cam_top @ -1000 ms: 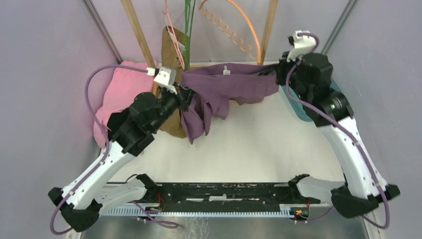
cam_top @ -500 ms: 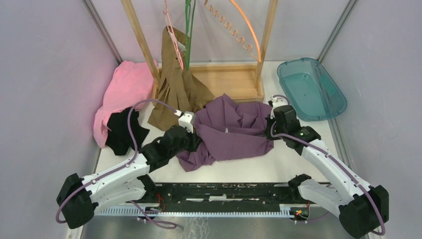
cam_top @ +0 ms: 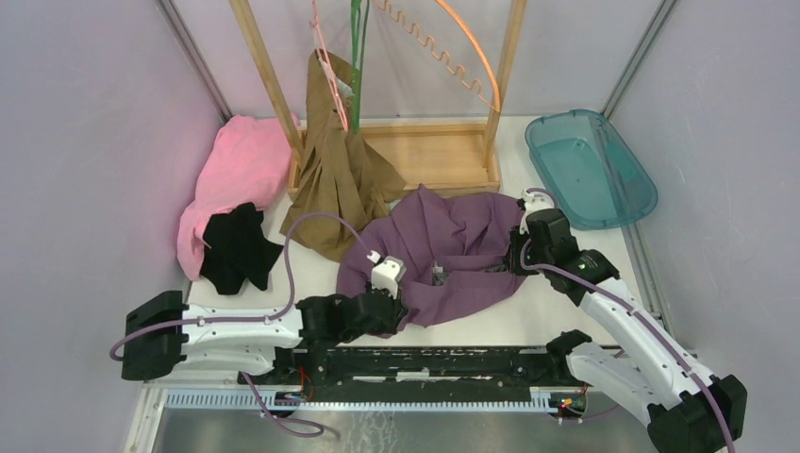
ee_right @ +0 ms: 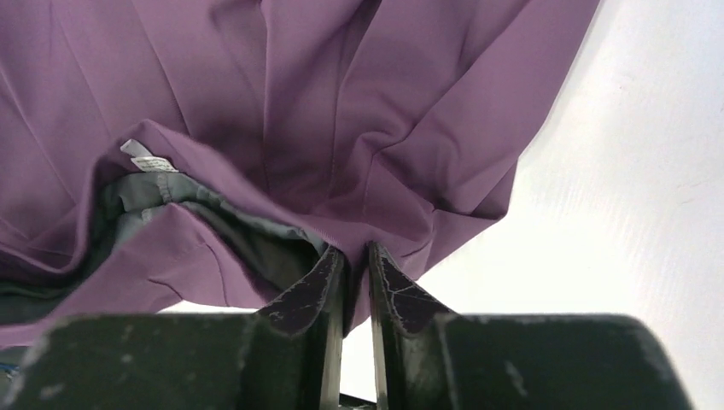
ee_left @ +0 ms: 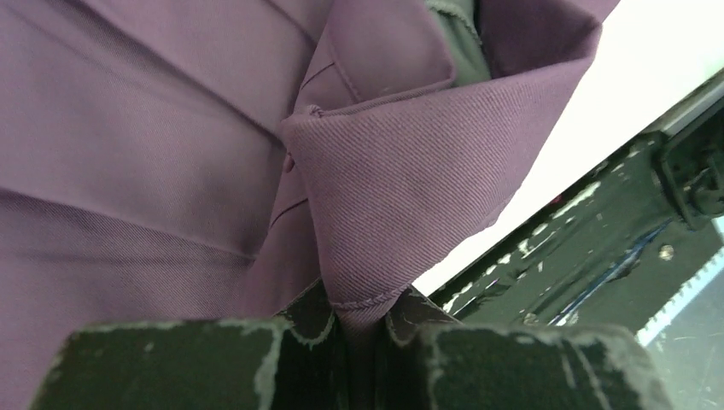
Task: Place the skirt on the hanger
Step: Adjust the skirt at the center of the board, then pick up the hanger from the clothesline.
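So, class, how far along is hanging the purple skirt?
Done: nothing hung; the purple skirt lies crumpled on the table. In hand: the left gripper pinches its waistband; the right gripper sits at its edge, grip unclear. Left: lift it onto a free hanger, perhaps the orange hanger on the wooden rack.

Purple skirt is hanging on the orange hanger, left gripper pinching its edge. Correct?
Not quite. The purple skirt lies crumpled on the table, not on the orange hanger, as the top external view shows. The left gripper does pinch its edge.
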